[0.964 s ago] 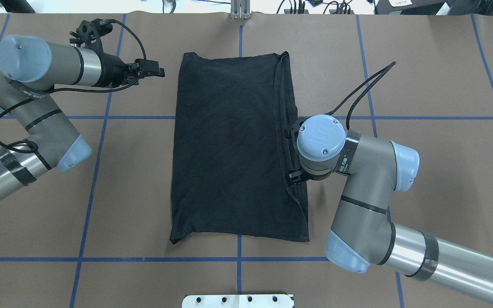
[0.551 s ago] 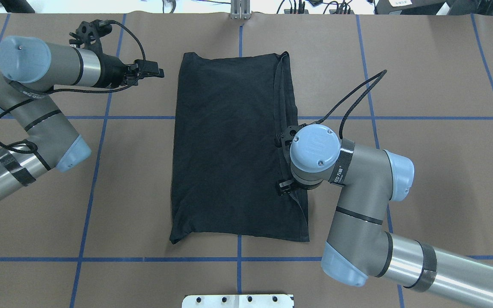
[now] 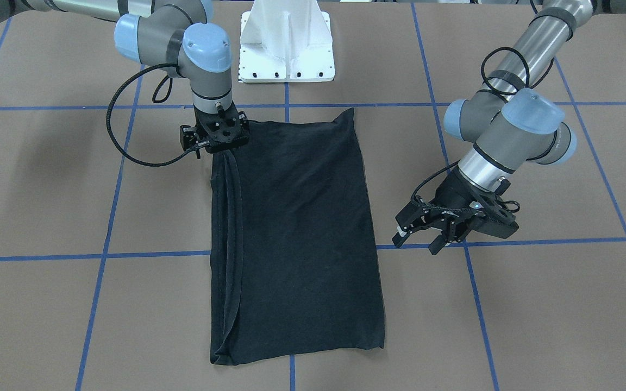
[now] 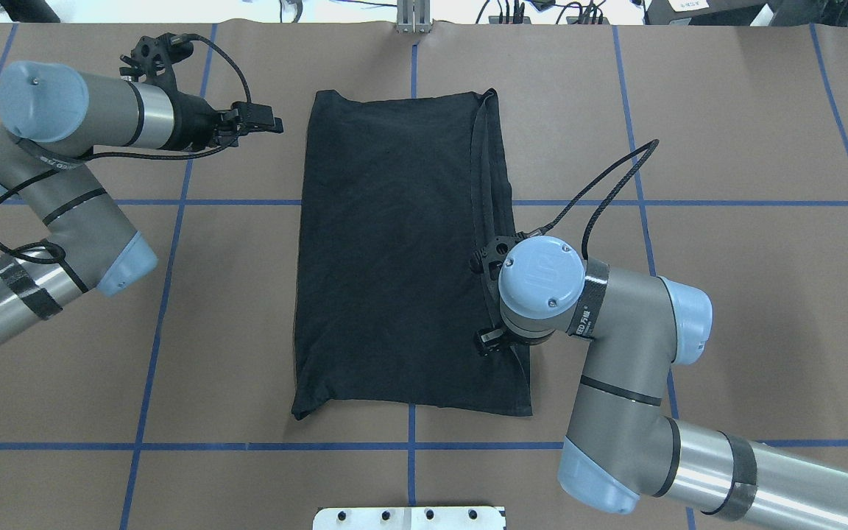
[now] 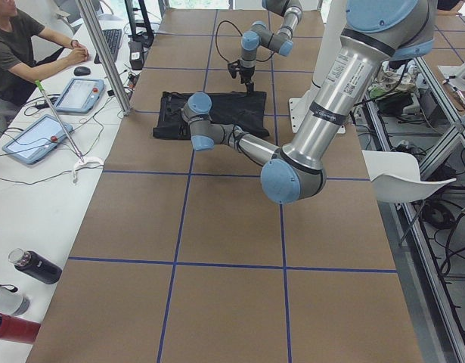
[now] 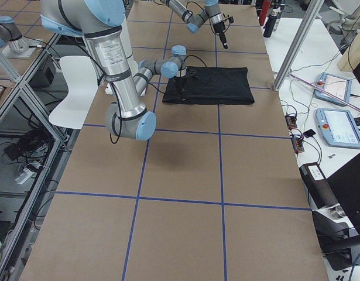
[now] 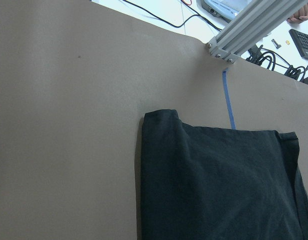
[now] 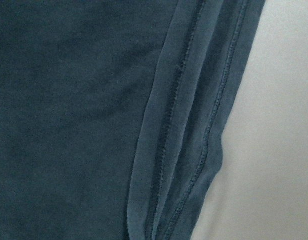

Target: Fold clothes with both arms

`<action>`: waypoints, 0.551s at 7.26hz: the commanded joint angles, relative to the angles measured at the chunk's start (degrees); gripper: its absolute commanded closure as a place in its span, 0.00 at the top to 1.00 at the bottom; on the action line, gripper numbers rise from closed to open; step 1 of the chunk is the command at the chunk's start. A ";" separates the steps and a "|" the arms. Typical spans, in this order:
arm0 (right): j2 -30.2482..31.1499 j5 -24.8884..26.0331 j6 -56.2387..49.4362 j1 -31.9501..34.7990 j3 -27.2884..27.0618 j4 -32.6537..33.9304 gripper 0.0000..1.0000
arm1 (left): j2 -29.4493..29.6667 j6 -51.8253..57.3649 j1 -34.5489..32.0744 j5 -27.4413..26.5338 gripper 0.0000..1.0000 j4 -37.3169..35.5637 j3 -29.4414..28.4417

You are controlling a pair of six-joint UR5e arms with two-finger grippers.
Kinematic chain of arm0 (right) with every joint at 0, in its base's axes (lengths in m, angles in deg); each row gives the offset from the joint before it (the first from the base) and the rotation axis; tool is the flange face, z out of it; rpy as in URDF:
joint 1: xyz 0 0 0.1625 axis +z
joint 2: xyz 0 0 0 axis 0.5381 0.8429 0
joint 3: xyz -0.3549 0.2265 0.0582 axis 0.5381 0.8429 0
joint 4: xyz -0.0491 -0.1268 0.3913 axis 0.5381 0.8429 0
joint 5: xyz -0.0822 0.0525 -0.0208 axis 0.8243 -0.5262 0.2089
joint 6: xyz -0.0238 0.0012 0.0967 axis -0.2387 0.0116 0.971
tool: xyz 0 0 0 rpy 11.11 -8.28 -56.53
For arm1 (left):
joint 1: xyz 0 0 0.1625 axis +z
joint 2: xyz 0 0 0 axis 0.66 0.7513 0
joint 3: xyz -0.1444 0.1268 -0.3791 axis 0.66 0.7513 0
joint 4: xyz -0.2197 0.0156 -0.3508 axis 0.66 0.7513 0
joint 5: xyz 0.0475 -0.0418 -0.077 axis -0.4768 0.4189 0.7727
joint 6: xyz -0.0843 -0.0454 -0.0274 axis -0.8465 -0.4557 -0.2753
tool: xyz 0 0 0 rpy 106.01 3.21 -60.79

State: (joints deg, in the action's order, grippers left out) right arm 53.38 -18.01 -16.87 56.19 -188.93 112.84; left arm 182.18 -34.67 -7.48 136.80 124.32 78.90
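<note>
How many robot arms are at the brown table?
2. The left arm is beside the shirt's far left corner; the right arm is above the shirt's right edge. None seem hidden.

A robotics laboratory. A long table [image 5: 232, 227] covered in brown paper is ruled into squares by blue tape lines [image 5: 179, 264]. The left arm [image 4: 63, 110] and right arm [image 4: 615, 331], tubular with blue joint caps, reach over it; a white pedestal base [image 3: 287, 49] stands at the robot's edge. Aluminium frame posts [image 6: 295, 44] rise along the far side. On the white bench [image 5: 20, 197] beyond lie two tablet-like control pendants [image 6: 340, 127] and a keyboard [image 5: 111, 41], with a person [image 5: 20, 45] seated there. Black cable bundles [image 6: 30, 143] lie on the floor beside an open metal frame.
</note>
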 commanded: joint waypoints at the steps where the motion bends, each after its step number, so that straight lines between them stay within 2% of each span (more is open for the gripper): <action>1: 0.45 -0.15 -0.10 -0.35 0.05 0.09 0.99 | 0.02 -0.01 0.00 0.00 1.00 0.00 0.00; 4: 1.33 -0.15 -0.45 -0.26 0.31 0.09 0.99 | 0.02 -0.01 0.00 0.00 1.00 0.00 0.00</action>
State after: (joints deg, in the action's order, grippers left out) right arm 54.42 -18.21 -17.12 55.87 -188.76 112.92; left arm 182.21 -34.68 -7.48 136.80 124.32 78.90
